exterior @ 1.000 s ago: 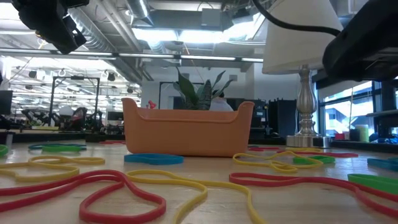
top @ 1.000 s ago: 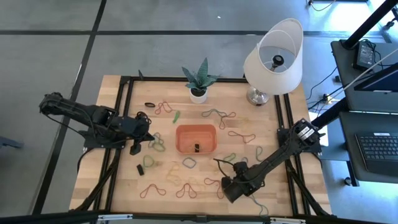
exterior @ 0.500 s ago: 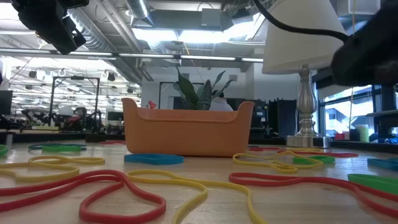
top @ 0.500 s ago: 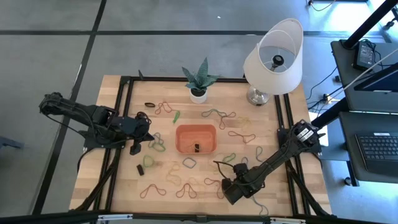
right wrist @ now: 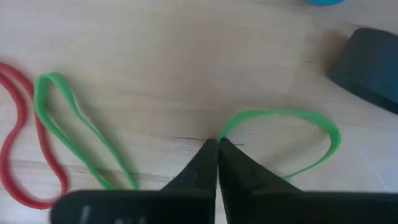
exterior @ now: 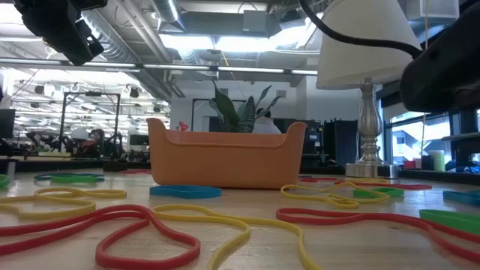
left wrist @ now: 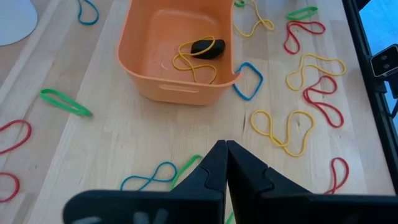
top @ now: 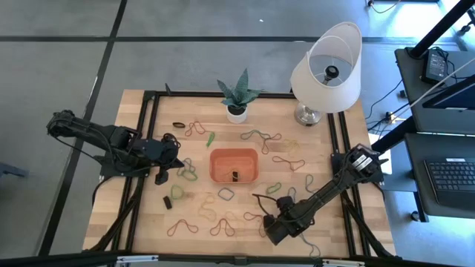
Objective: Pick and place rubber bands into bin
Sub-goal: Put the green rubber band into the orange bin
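Right wrist view shows the right hand [right wrist: 216, 144] down at the counter [right wrist: 155, 56], its fingers pressed together on the edge of a green rubber band [right wrist: 292, 140], which looks pinched ready for lifting. Seen from above, this hand works at the near right, well apart from the bin [top: 234, 165] at the counter's middle. The left hand [left wrist: 225, 149] hovers left of the bin, fingers closed on nothing, apparently waiting. A yellow band [left wrist: 196, 59] and a black lump [left wrist: 207, 46] already lie inside the bin; what the lump is cannot be made out. Other bands [top: 215, 209] lie scattered around. How firmly the green band is caught stays unclear.
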